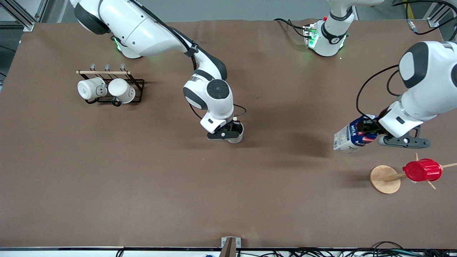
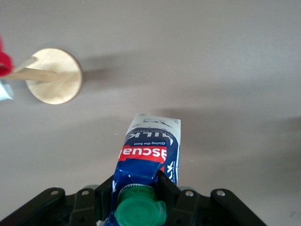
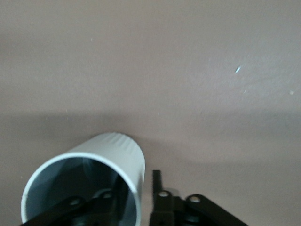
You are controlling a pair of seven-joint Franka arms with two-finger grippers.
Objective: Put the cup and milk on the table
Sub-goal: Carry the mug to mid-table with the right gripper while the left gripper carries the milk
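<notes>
The cream-white cup (image 1: 238,137) stands upright on the brown table (image 1: 142,178), near its middle. My right gripper (image 1: 229,136) is open and straddles the cup's wall: one finger is inside the grey interior (image 3: 75,188), and the other finger (image 3: 157,184) stands outside with a small gap to the wall. My left gripper (image 1: 371,134) is shut on the top of the milk carton (image 1: 351,137), either side of its green cap (image 2: 139,212). It holds the carton upright above the table, toward the left arm's end. The red label (image 2: 143,153) shows.
A black wire rack (image 1: 137,91) with two white mugs (image 1: 121,91) stands toward the right arm's end. A wooden mug tree with a round base (image 1: 383,179) holds a red ribbed cup (image 1: 422,170), just nearer the front camera than the held carton.
</notes>
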